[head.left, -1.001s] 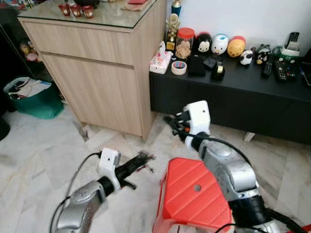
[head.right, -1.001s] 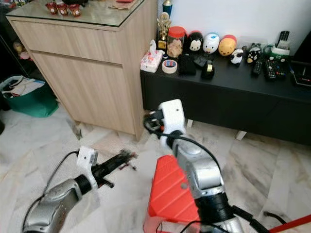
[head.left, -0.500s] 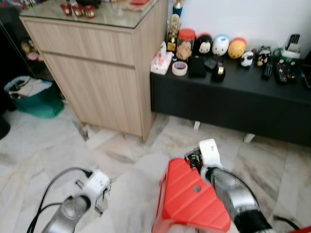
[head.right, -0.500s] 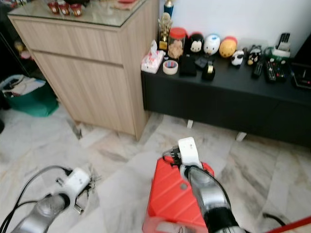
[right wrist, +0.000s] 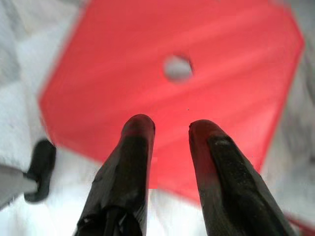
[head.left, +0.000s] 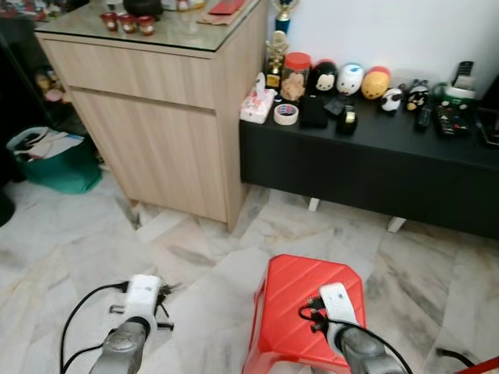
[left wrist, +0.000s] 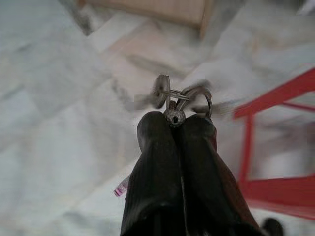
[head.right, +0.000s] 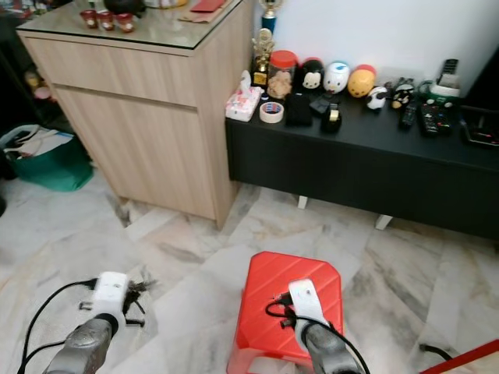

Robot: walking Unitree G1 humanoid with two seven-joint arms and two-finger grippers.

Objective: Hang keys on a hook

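A bunch of keys on a metal ring [left wrist: 173, 95] sticks out past the tips of my left gripper [left wrist: 175, 119], which is shut on it, low over the marble floor. In the left eye view that arm [head.left: 140, 298] hangs at the bottom left, with dark key shapes [head.left: 165, 290] beside it. My right gripper [right wrist: 171, 129] is open with nothing between its fingers, just above the top of a red plastic stool [right wrist: 216, 54]. Its arm [head.left: 337, 305] lies over the stool [head.left: 290, 300] at the bottom centre.
A tall wooden cabinet [head.left: 156, 117] stands ahead on the left. A low black bench [head.left: 366, 160] to its right carries toy figures, a tape roll and remotes. A green bag [head.left: 51, 160] sits at the far left. Pale marble floor [head.left: 210, 249] lies between.
Both arms have dropped from mid-picture to the bottom edge. The right gripper came down over the red stool. The left gripper stays shut on the keys.
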